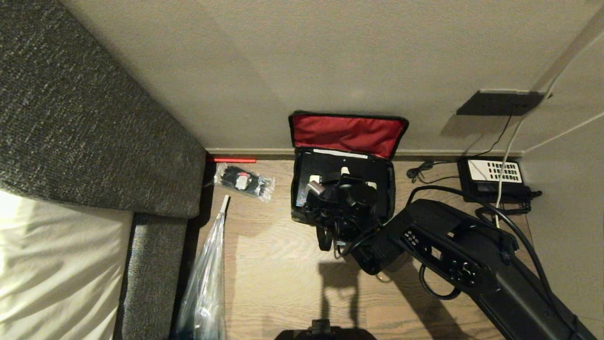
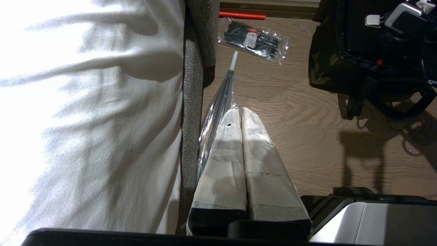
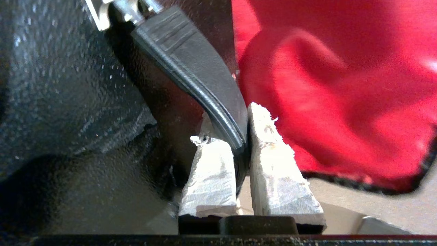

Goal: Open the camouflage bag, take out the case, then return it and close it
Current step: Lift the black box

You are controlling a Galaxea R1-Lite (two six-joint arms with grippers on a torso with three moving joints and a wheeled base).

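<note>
Head view shows the cable-tie packet (image 1: 244,182) at nine o'clock of the camouflage bag (image 1: 296,189), the telephone (image 1: 493,179) at three. Bag against the wall, red lid (image 1: 348,133) upright at twelve, long axis nine-to-three. Right gripper (image 3: 240,136) pinches the case's handle (image 3: 194,65) inside the bag; left gripper (image 2: 239,116) pressed together, holding nothing.

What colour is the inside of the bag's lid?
Red lid lining of the camouflage bag, clearest in the head view.
</note>
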